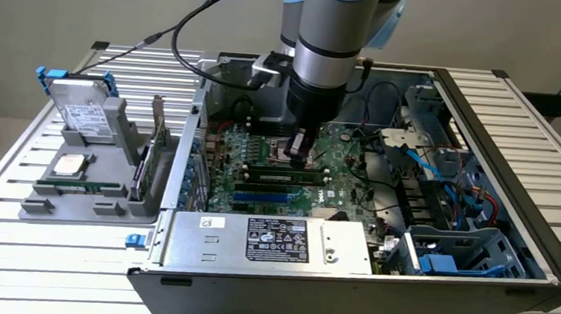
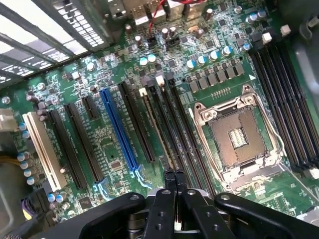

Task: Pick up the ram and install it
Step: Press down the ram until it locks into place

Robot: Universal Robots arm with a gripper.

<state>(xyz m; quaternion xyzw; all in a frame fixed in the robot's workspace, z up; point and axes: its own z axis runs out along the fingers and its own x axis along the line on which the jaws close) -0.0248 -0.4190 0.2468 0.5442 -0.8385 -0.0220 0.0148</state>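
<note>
One arm is all you have here, and it comes straight down from above into the open computer case (image 1: pixel 516 181), its silver and blue wrist upright over the middle of the motherboard (image 1: pixel 261 152). Your jaws (image 1: pixel 297 158) hang just above the board, their tips close over the ram (image 1: pixel 284 176).

In the wrist view your jaws (image 2: pixel 174 175) are pressed together, the two black fingertips (image 2: pixel 169 178) side by side with no gap, and nothing is pinched between them. They sit low over the long black memory slots (image 2: pixel 172 129) that run beside the bare processor socket (image 2: pixel 238 137).

The ram stands on its edge across the board in the exterior view, a narrow green stick with dark chips and a pale label, running towards the exterior view's left and right. It looks seated in a slot, directly under your jaws; whether they touch its top edge, you cannot tell.

Just beyond it, nearer the camera, are the blue slots (image 1: pixel 260 197) and then the grey power supply (image 1: pixel 266 241) with its black label. On the slatted surface (image 1: pixel 16 257) at the exterior view's left stands a grey parts holder (image 1: pixel 114 127) carrying a hard drive (image 1: pixel 78 109), well apart from the arm.
</note>
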